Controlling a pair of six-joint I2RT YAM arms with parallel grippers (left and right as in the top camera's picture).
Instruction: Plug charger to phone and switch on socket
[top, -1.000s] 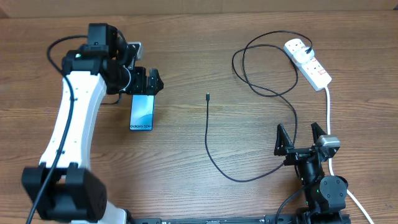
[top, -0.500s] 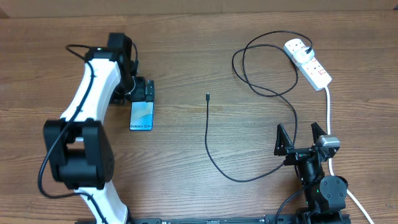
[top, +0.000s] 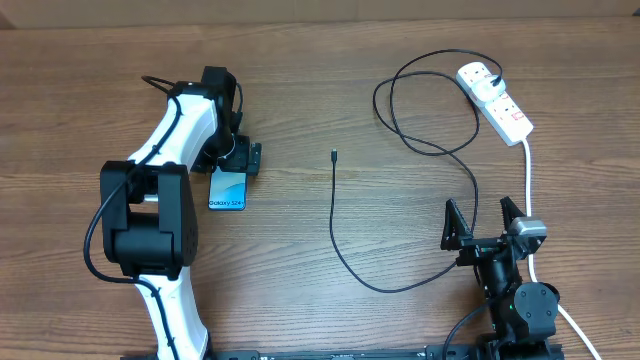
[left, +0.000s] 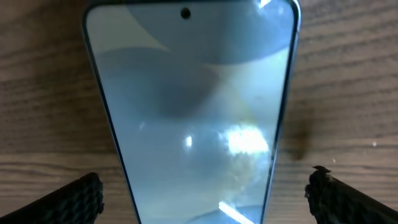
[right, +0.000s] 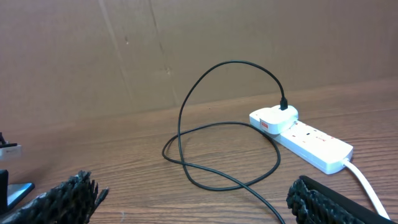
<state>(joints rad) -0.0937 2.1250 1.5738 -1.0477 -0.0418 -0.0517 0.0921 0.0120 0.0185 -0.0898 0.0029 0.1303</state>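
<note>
The phone (top: 228, 192) lies flat on the left of the table, its "Galaxy S24+" text at the near edge. My left gripper (top: 238, 160) is low over the phone's far end. In the left wrist view the phone (left: 193, 106) fills the frame, and the open left gripper (left: 202, 208) has a finger on each side of it with gaps to its edges. The charger cable (top: 334, 215) lies loose, with its tip (top: 334, 155) at mid-table. The cable loops to a plug in the white socket (top: 497, 100) at the far right. My right gripper (top: 487, 225) is open and empty near the front right.
The socket's thick white cord (top: 528, 175) runs toward the right arm. The right wrist view shows the socket (right: 311, 142), the cable loop (right: 221, 124) and a cardboard wall (right: 186, 50) behind the table.
My left arm has swung in and the left gripper has come down toward the near side, over the phone's far end. The phone, the cable and the right arm have not moved.
</note>
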